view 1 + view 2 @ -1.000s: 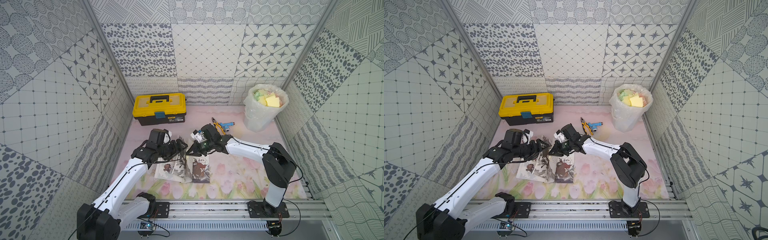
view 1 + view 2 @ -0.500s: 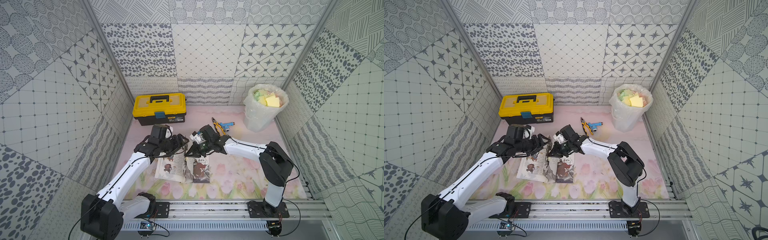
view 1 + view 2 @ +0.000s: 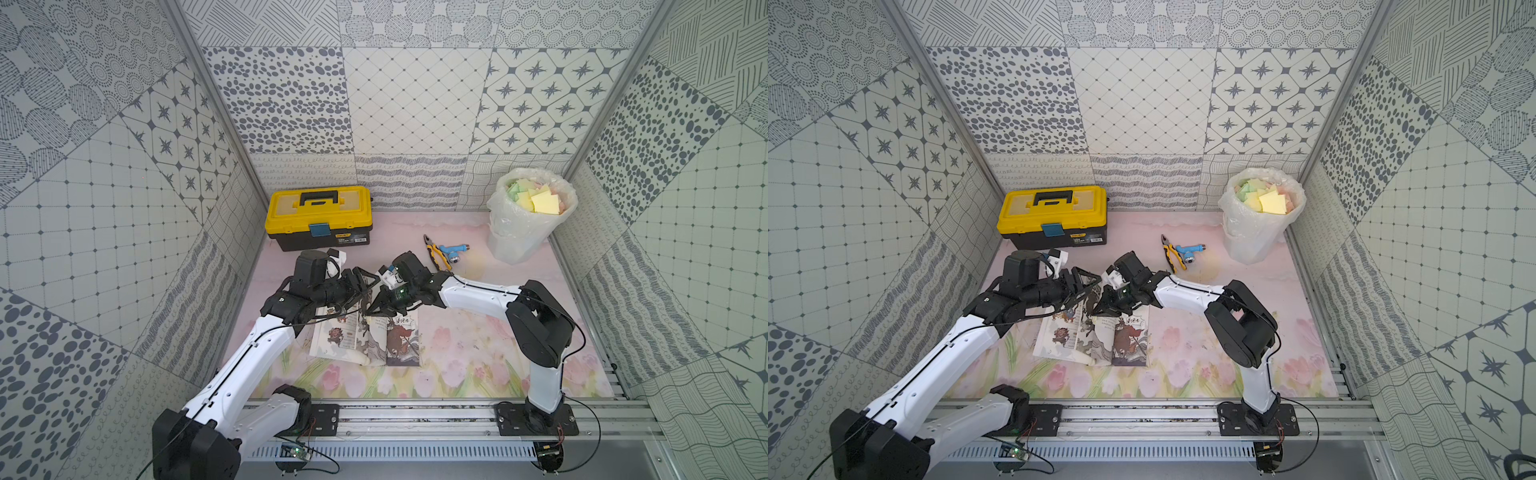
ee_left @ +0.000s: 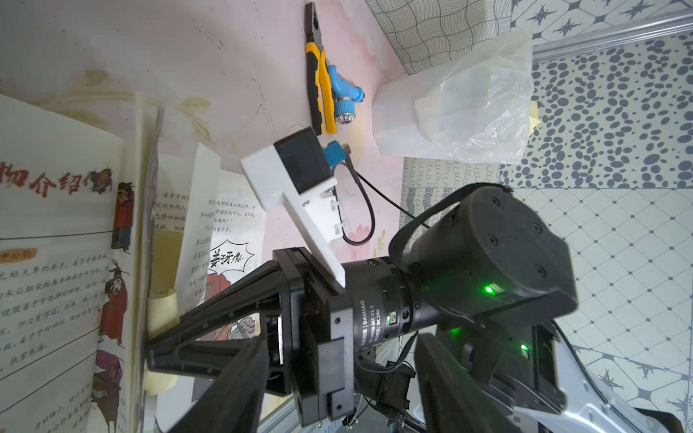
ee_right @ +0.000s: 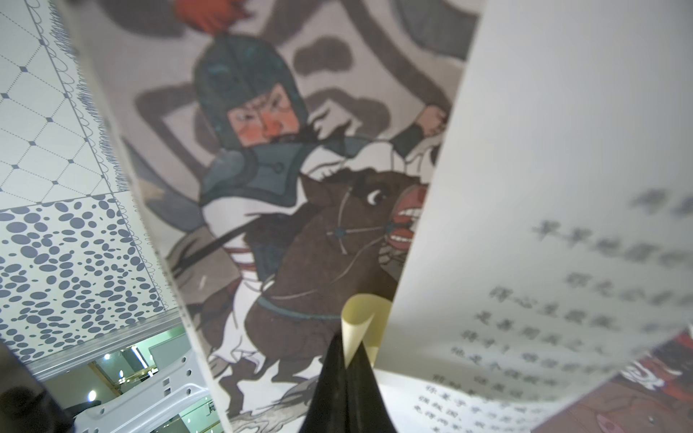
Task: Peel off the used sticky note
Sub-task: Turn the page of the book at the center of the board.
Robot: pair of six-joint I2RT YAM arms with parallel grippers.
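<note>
Right pincer (image 5: 347, 346) is pinched tight on the curled edge of the pale yellow sticky note (image 5: 362, 318), low in the middle of the right wrist view, tucked between lifted pages of the comic book (image 3: 365, 338) lying mid-frame on the bench (image 3: 478, 349). Left pincer (image 3: 365, 289) sits just beside it, jaws partly apart, nothing in them that I can see.

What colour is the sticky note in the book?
Pale yellow; the sticky note shows best in the right wrist view.
</note>
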